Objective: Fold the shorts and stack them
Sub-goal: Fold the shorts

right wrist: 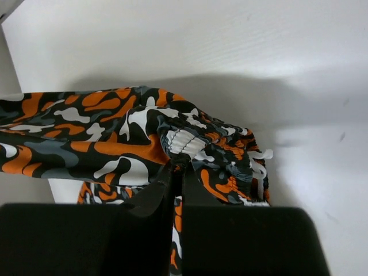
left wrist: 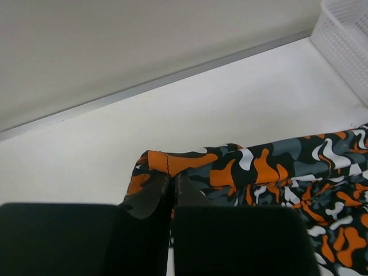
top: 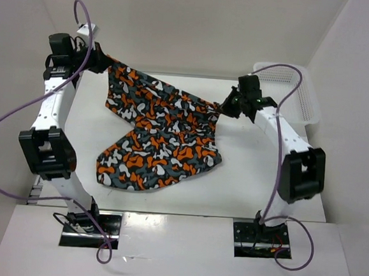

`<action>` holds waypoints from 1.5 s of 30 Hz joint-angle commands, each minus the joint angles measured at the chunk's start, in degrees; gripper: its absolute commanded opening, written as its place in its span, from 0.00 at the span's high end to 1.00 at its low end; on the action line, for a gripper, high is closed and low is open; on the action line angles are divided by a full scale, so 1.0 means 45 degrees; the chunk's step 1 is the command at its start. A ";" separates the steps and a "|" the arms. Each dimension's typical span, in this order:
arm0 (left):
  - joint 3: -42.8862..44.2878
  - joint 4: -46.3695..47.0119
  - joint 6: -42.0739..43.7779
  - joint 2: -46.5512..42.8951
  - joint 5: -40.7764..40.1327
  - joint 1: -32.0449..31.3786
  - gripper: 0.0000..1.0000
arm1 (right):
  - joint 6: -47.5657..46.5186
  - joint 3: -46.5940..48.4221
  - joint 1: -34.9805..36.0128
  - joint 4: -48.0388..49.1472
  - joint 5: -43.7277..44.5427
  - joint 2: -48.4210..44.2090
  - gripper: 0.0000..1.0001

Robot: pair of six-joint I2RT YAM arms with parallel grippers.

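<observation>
The camouflage shorts (top: 159, 133) in orange, white, grey and black hang stretched between my two grippers, their lower part draped on the table. My left gripper (top: 102, 62) is shut on a hemmed corner of the shorts (left wrist: 172, 164) at the far left, held above the table. My right gripper (top: 228, 107) is shut on the gathered elastic waistband (right wrist: 187, 144) at the right. In both wrist views the fingers (left wrist: 150, 195) (right wrist: 158, 192) stand closed with the fabric pinched between them.
A white plastic mesh basket (top: 297, 89) stands at the far right corner; it also shows in the left wrist view (left wrist: 345, 40). White walls enclose the table at the back and both sides. Purple cables loop off both arms.
</observation>
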 commanded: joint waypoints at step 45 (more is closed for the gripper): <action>-1.2223 -0.5310 0.0333 -1.1453 0.0783 0.0486 1.00 | -0.0479 -0.6587 -0.1166 -0.0410 -0.1049 -0.4754 1.00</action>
